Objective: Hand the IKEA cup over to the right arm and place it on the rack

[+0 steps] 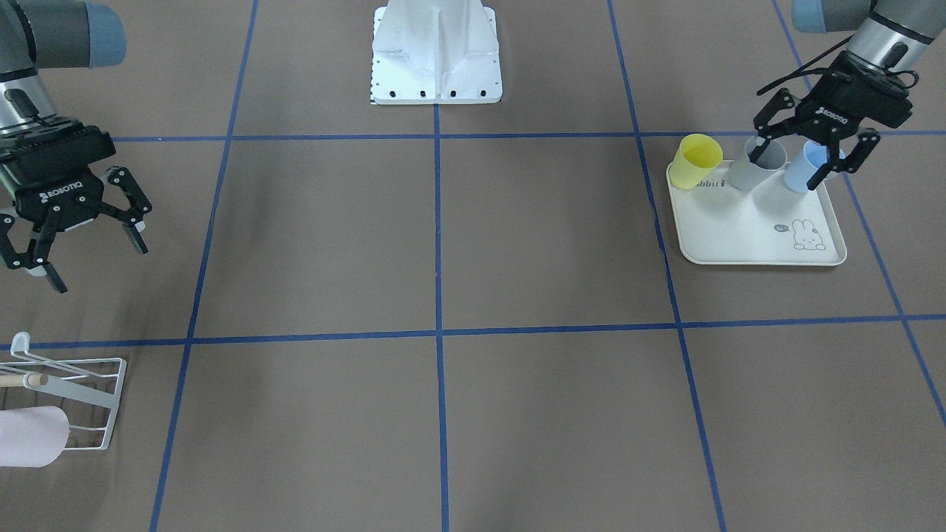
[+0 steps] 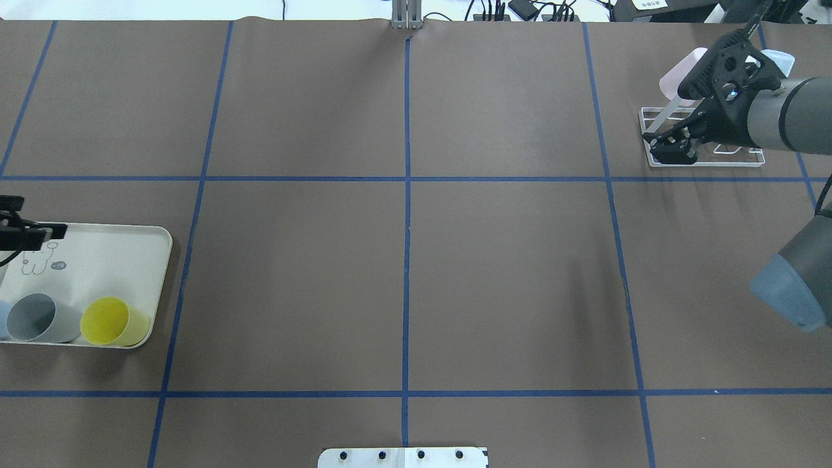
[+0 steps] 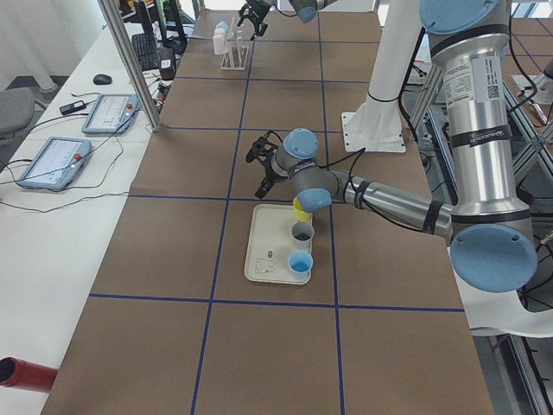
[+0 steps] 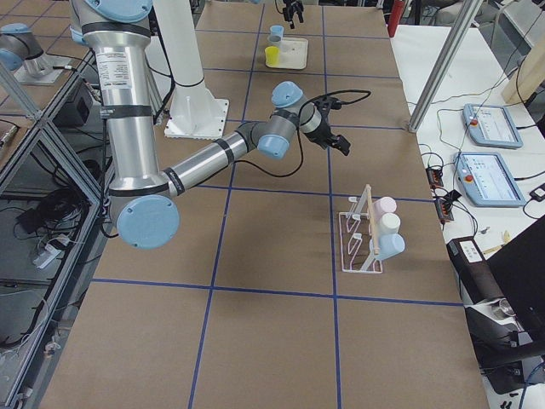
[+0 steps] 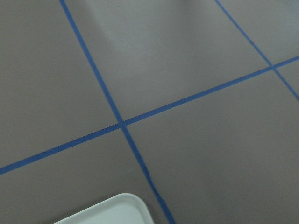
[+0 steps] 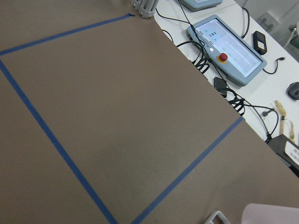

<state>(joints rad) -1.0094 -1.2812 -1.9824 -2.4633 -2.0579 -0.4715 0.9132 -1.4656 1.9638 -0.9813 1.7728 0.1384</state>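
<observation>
Three cups stand on a cream rabbit-print tray: yellow, grey and light blue. They also show in the overhead view, yellow and grey. My left gripper is open and empty, raised above the tray's rabbit side. The white wire rack carries a pink cup; the right side view shows the rack with three cups on it. My right gripper is open and empty, hovering beside the rack.
The robot's white base stands at the table's middle edge. Blue tape lines divide the brown table. Tablets and cables lie on the bench beyond the rack end. The tray corner shows in the left wrist view.
</observation>
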